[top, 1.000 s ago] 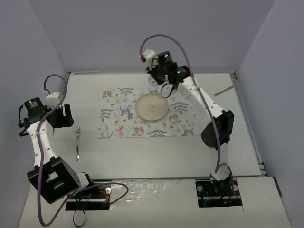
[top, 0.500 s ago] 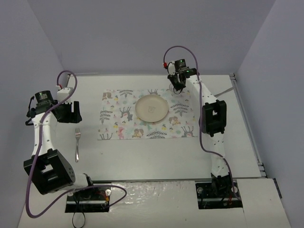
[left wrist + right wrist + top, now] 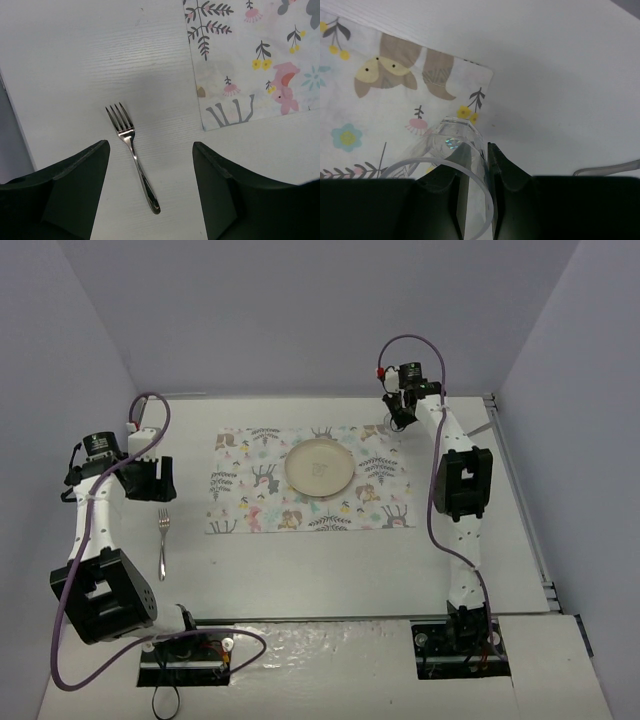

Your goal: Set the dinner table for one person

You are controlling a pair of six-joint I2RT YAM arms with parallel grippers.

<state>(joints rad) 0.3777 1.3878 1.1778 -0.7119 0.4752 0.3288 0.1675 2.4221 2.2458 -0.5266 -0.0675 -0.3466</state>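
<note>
The dinner table is a big off-white top. A printed cloth lies on it with a cream plate in its middle. A silver fork lies on the bare table left of the cloth, tines pointing away. My left gripper hovers open above the fork, its jaws wide apart. My right gripper is shut on the wall of a clear glass, one finger inside the rim and one outside, at the cloth's far right corner.
Metal rails edge the table on the right. Purple walls close in on three sides. A thin pale curved object lies on the table right of the glass; what it is does not show.
My right arm has swung right from beside the plate to the cloth's far right corner. My left gripper has moved right and forward, over the fork.
</note>
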